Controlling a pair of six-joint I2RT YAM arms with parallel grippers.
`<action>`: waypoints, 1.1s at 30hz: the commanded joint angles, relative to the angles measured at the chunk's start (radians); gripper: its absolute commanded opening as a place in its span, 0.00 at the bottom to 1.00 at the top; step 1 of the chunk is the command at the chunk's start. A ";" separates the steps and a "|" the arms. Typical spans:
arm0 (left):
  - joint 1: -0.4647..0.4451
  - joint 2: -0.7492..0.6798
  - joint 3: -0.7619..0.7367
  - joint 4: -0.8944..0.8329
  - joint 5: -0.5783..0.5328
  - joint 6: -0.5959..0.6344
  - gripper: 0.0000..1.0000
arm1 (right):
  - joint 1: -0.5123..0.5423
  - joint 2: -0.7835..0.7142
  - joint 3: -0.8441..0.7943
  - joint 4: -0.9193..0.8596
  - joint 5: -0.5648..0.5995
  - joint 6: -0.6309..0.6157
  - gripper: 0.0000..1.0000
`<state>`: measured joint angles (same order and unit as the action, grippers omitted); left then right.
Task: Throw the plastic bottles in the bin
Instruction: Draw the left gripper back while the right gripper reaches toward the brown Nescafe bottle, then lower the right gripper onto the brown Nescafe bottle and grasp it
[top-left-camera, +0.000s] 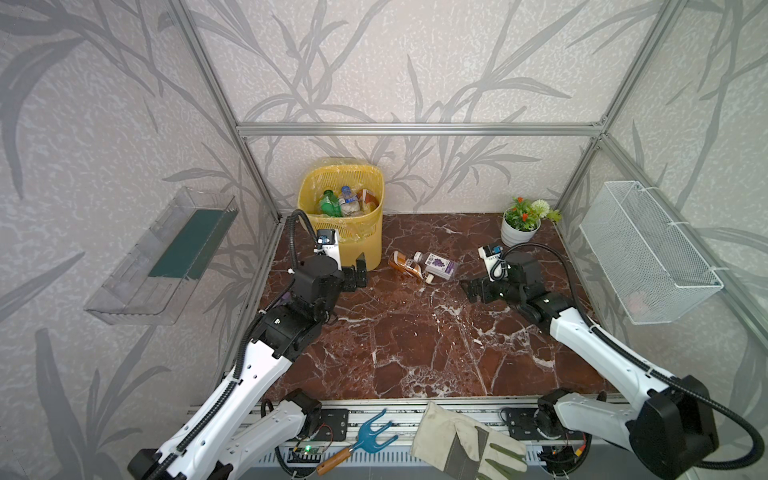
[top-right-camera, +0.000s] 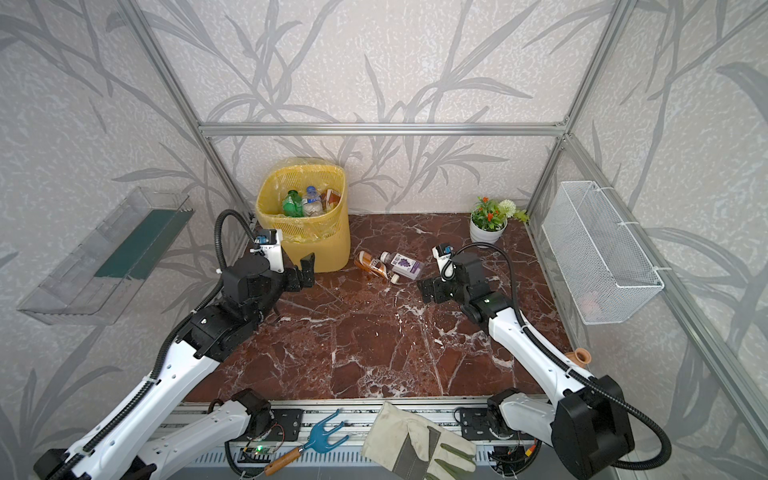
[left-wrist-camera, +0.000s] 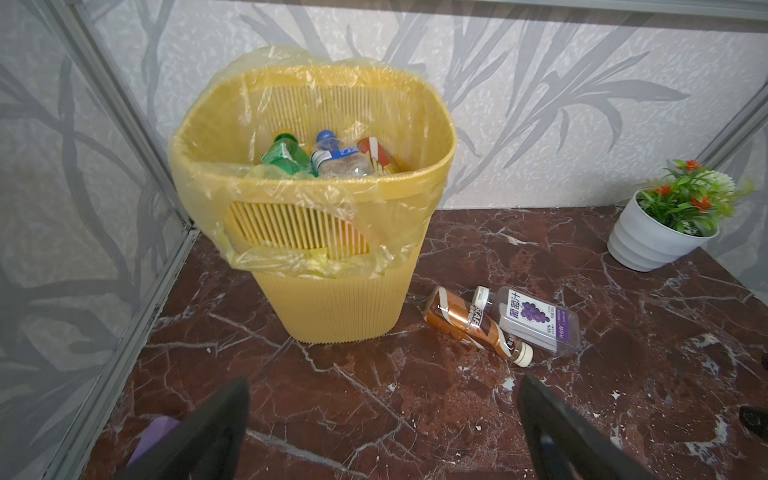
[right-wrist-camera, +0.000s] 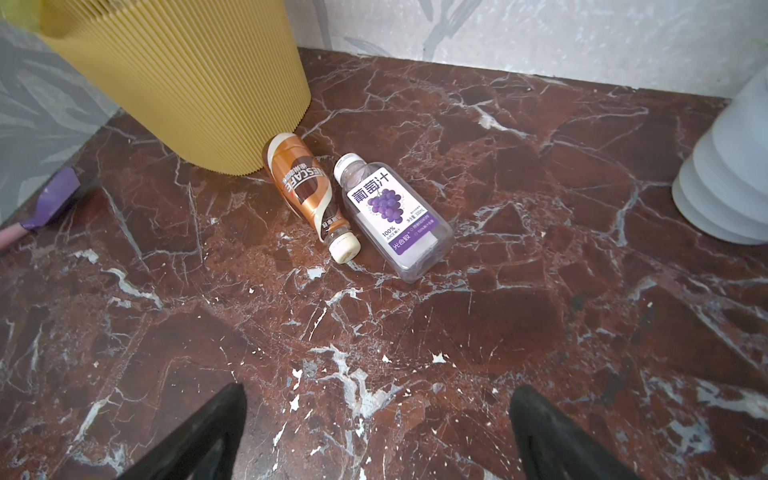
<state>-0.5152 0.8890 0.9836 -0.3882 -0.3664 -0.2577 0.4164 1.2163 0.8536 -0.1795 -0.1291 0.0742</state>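
Both spread wide and empty: left fingers (left-wrist-camera: 208, 436) hover near the bin (left-wrist-camera: 332, 307), right fingers (right-wrist-camera: 203, 440) face the brown bottle (right-wrist-camera: 305, 187) and purple bottle (right-wrist-camera: 390, 212) on the desk (right-wrist-camera: 457, 332).

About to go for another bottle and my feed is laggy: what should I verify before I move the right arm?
1. Fingers of the right gripper open, nothing between them: ok.
2. Fingers of the left gripper open and empty: ok.
3. Targets located: the brown coffee bottle and the purple grape juice bottle lie side by side on the table: ok.
4. Bare table between the right gripper and both bottles: ok.
5. The bin upright, with the bottles inside below its rim: ok.
6. A gap between the brown coffee bottle and the bin's base: cannot tell.
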 joint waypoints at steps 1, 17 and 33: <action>0.002 -0.031 -0.040 -0.021 -0.118 -0.123 0.99 | 0.044 0.078 0.077 -0.039 0.055 -0.104 0.99; 0.199 -0.152 -0.204 -0.081 -0.045 -0.279 0.99 | 0.142 0.587 0.452 0.012 -0.001 -0.277 0.99; 0.254 -0.136 -0.183 -0.135 0.006 -0.261 0.99 | 0.175 0.932 0.742 -0.049 -0.080 -0.345 0.93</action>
<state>-0.2710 0.7597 0.7834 -0.4961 -0.3618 -0.5087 0.5850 2.1307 1.5593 -0.1959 -0.1844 -0.2451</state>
